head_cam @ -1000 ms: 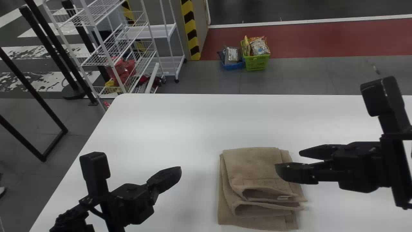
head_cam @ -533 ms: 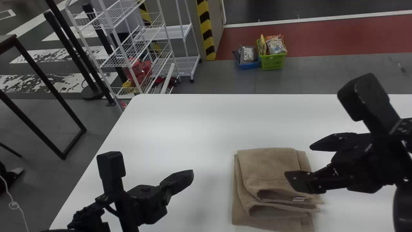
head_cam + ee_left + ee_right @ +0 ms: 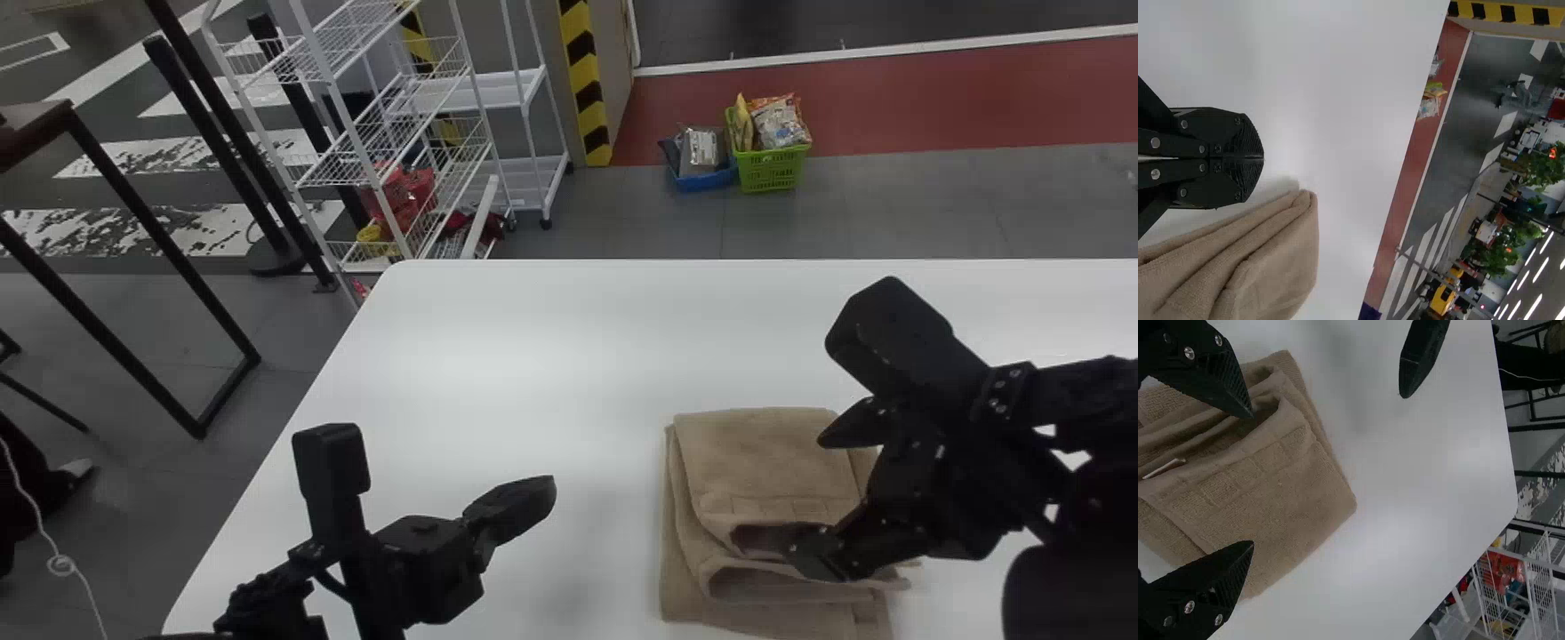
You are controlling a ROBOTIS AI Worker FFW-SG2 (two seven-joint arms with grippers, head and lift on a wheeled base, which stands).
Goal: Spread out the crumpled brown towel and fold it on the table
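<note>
The brown towel (image 3: 756, 462) lies folded in layers on the white table, its open folds toward the near side. Over its right part, my right gripper (image 3: 813, 493) is held with fingers spread apart. In the right wrist view the right gripper (image 3: 1248, 480) stands open above the towel (image 3: 1265, 500), nothing between its fingers. My left gripper (image 3: 533, 502) is held to the left of the towel, apart from it. In the left wrist view the left gripper (image 3: 1261, 158) is shut with nothing in it, beside the towel (image 3: 1271, 267).
The white table (image 3: 533, 356) extends left of and beyond the towel. Past its far edge are a white wire rack (image 3: 382, 133) and a green basket (image 3: 770, 169) on the floor. A dark table frame (image 3: 151, 222) stands off to the left.
The right gripper has moved left and nearer over the towel, turning as it came. The head view has shifted, so the towel and table appear farther right. The left gripper remains shut.
</note>
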